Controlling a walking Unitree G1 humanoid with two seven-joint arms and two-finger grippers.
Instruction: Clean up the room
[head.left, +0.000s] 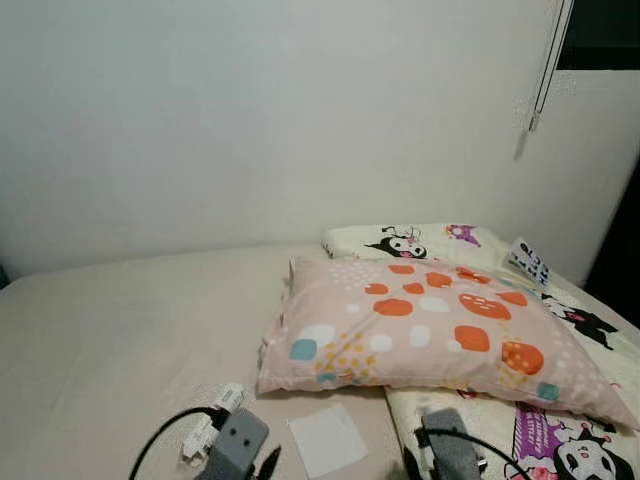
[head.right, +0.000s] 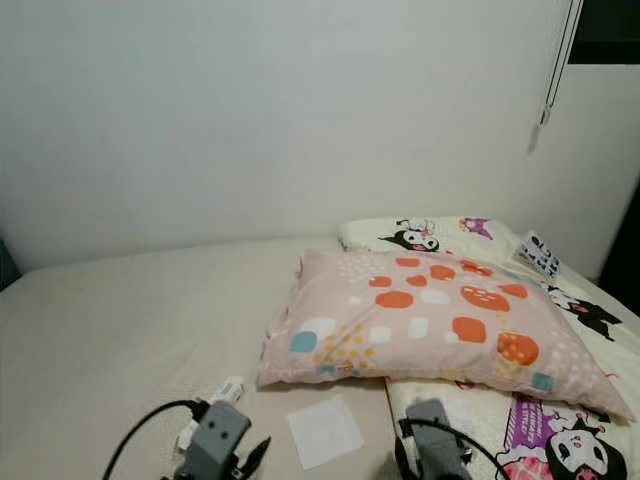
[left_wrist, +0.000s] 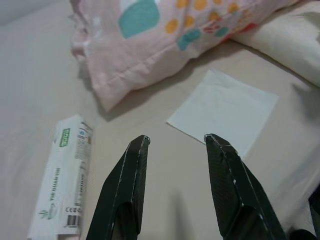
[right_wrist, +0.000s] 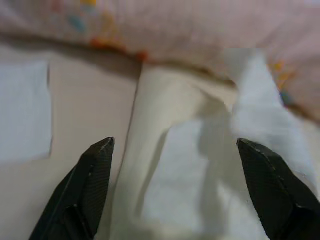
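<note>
A pink pillow (head.left: 430, 335) with orange, white and teal patches lies on the beige bed (head.left: 110, 340), overlapping a cartoon-print quilt (head.left: 560, 440). In front of the pillow sits a flat white tissue (head.left: 327, 438). A small white packet (head.left: 208, 420) with green print lies to its left. My left gripper (left_wrist: 175, 145) hovers open just above the sheet, between the packet (left_wrist: 62, 175) and the tissue (left_wrist: 225, 107). My right gripper (right_wrist: 175, 150) is open wide over the quilt's cream edge (right_wrist: 165, 165) below the pillow (right_wrist: 175, 25).
The far end of the cartoon-print quilt (head.left: 410, 240) lies behind the pink pillow, against the white wall. A small printed card (head.left: 527, 262) rests on the quilt near the right wall. A blind cord (head.left: 540, 90) hangs beside a dark window at top right.
</note>
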